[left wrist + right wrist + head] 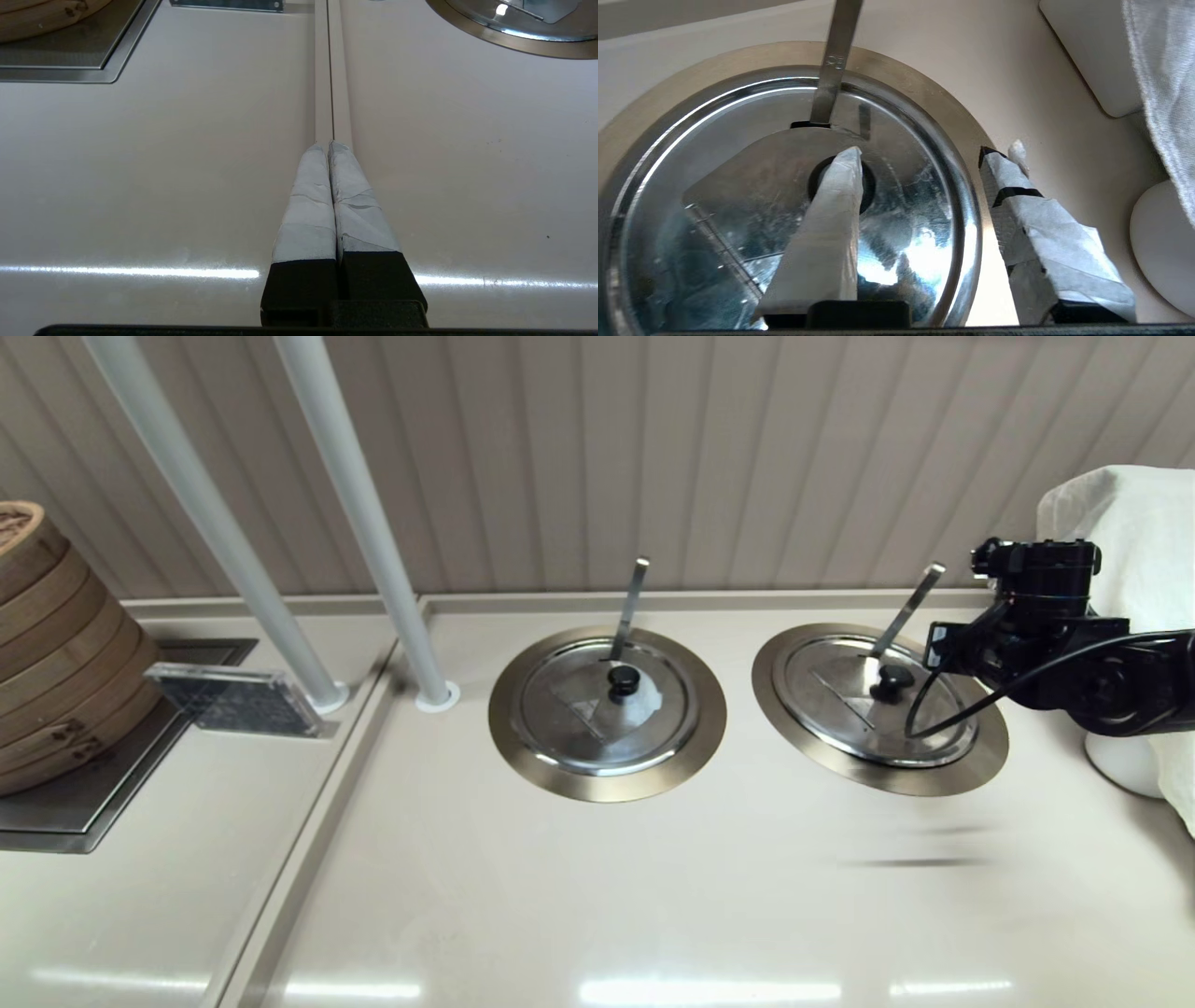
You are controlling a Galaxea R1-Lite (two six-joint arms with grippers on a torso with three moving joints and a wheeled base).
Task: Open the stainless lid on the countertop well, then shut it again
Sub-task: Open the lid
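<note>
Two round steel lids on the counter (pixel 597 896), each seated flat in its own ringed well. Task lid (pixel 878 700) on the robot's right, covering its well (pixel 980 756), black knob (pixel 892 679) at centre. Flat ladle handle (pixel 904 609) poked through the far edge, slanting up and away toward the wall. Twin lid (pixel 605 707) with a near-upright handle. Right gripper (pixel 924 161) spread wide above the lid, one finger (pixel 831 219) over the knob. Left gripper (pixel 331 148) pressed together, over bare counter.
</note>
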